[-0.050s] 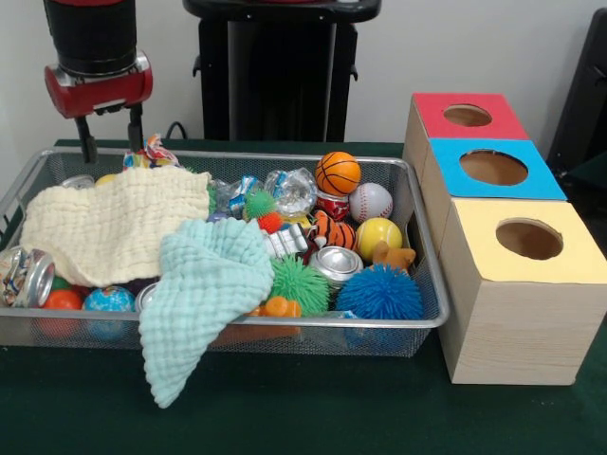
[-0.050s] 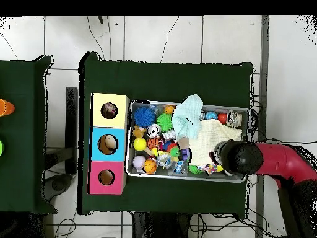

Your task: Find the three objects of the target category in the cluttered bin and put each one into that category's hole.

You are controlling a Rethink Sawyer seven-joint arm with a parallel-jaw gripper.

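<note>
My gripper [image 1: 112, 137] hangs open over the far left corner of the wire bin [image 1: 285, 323], its two black fingers apart with nothing between them. A crinkly wrapper [image 1: 154, 152] lies just beside it. The bin holds a basketball [image 1: 338, 172], a baseball [image 1: 370, 201], a yellow ball [image 1: 377, 235], a blue spiky ball [image 1: 379, 294], a green spiky ball [image 1: 299, 282] and silver cans [image 1: 337, 263]. A cream cloth [image 1: 114, 223] and a mint cloth [image 1: 204, 284] cover the left half. In the overhead view the arm's wrist [image 2: 232, 158] hides the fingers.
Three wooden boxes with round holes stand beside the bin: red top [image 1: 467, 116], blue top [image 1: 493, 168], yellow top [image 1: 528, 239]. The mint cloth drapes over the bin's near rim. Another can [image 1: 27, 275] lies at the bin's left end. Green cloth covers the table [image 1: 332, 417].
</note>
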